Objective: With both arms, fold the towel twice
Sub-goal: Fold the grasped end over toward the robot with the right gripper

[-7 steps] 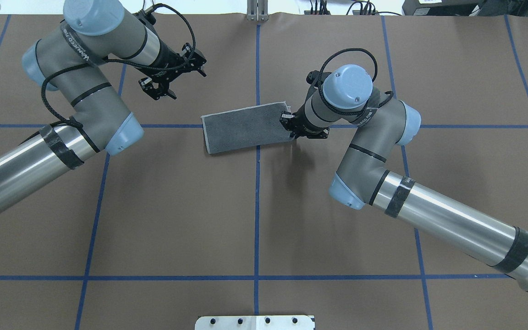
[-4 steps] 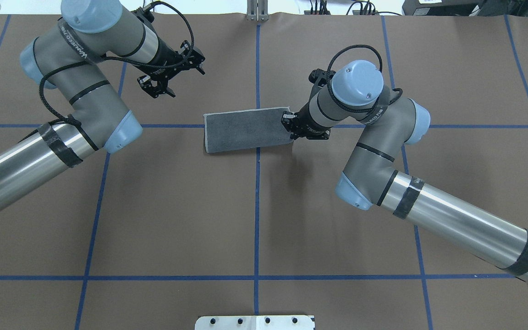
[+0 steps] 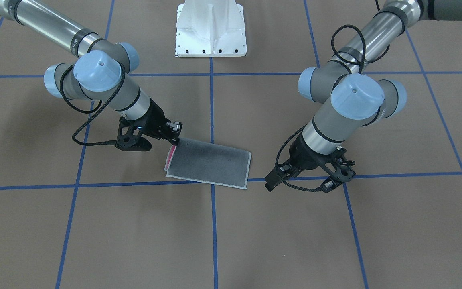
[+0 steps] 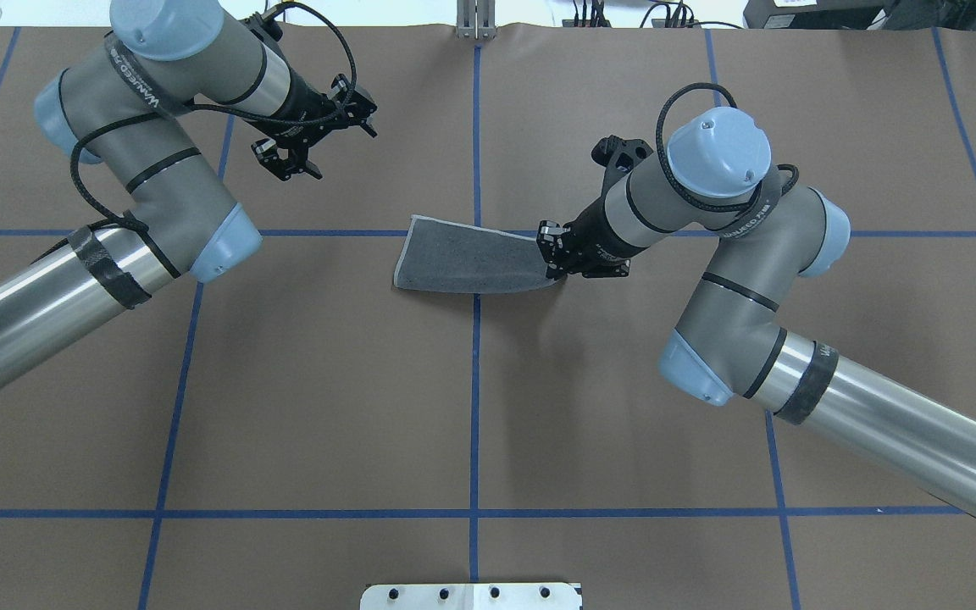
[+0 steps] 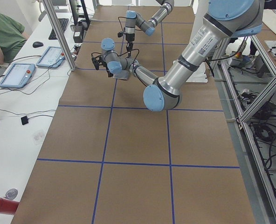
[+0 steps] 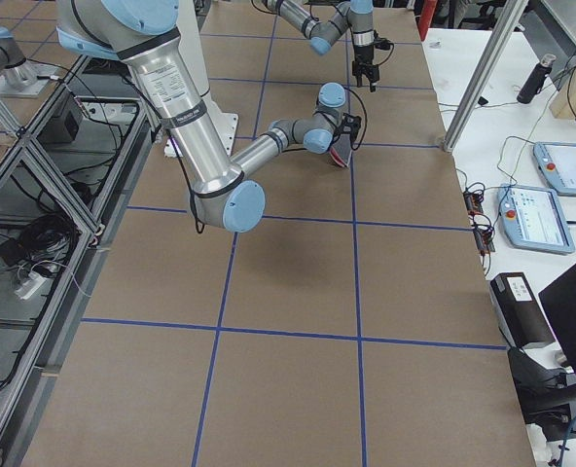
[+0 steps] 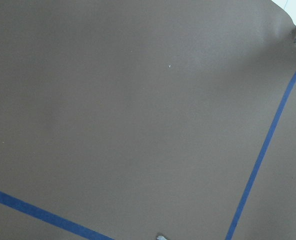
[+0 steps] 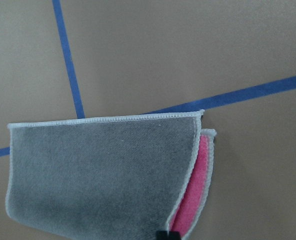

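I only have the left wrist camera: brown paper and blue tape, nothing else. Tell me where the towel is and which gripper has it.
Observer: The towel lies near the middle of the table, across the central blue line. It is well away from the left gripper, which hangs open over bare table.
Operator: Give me the right gripper.
Observer: The right gripper is shut on the towel's short edge nearest it, and that end looks lifted off the table.
Operator: State the fold.
Observer: Folded once, with grey outside. The pink face shows between the two layers at the gripped end.
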Available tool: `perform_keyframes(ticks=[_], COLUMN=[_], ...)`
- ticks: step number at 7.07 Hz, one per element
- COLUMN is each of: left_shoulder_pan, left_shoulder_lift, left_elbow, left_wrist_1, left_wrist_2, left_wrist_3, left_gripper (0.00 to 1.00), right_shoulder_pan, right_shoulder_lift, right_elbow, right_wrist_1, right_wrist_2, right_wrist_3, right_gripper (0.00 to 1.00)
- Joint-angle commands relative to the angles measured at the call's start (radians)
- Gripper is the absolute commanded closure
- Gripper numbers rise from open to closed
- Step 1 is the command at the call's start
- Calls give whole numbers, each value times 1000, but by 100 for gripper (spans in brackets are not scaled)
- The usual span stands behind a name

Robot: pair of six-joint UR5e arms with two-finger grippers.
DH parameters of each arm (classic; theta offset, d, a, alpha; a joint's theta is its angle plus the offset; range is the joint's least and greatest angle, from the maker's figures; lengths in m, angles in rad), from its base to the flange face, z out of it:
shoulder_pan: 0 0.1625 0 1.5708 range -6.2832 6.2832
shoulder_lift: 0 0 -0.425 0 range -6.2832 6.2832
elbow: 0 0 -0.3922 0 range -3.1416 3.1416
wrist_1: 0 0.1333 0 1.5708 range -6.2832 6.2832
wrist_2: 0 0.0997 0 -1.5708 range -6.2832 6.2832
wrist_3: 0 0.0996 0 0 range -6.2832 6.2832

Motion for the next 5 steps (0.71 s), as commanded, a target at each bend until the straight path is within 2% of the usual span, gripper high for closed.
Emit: perform_keyframes(ticks=[1,3,4,5], left_shoulder_pan=[0,-2,-2,0], left_shoulder_lift=[2,4,16,24], left_elbow=[0,3,3,2], left_wrist_1=[0,0,-2,-5], left_wrist_2=[1,1,1,1], left_wrist_3=[0,0,0,9], left_gripper=[0,0,0,0], right_shoulder_pan=[-111,-216,-241,-245], right_shoulder_lift=[8,97,134,177], right_elbow=[65,50,21,-29], right_wrist_1=[1,-6,-2,-2], right_wrist_2=[13,-10,-79,-96], right_wrist_3=[18,24,27,27], right_gripper=[100,100,100,100])
